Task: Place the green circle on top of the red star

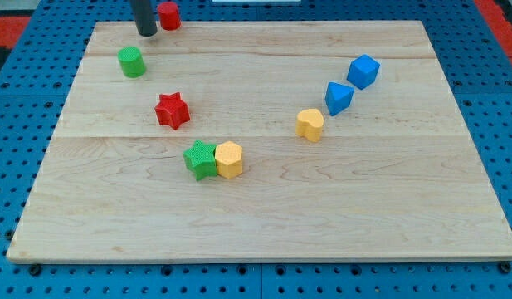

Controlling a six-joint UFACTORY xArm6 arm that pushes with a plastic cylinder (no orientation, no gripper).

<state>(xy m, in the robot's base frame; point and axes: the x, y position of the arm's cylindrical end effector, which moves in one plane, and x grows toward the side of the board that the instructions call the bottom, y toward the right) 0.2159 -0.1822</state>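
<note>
Top-left of the board: my tip sits just above the green circle, slightly to its right, not touching. No pincer on this rig, just the bare rod, so nothing to open or close. Red star lies below and right of the circle, apart from it. Tip, circle and star don't line up, so I judge a push down-right from here would pass right of the circle. Red cylinder is just right of the tip.

Dark rod enters from the view's top edge, near the top left, standing roughly upright; my tip rests at table height.
</note>
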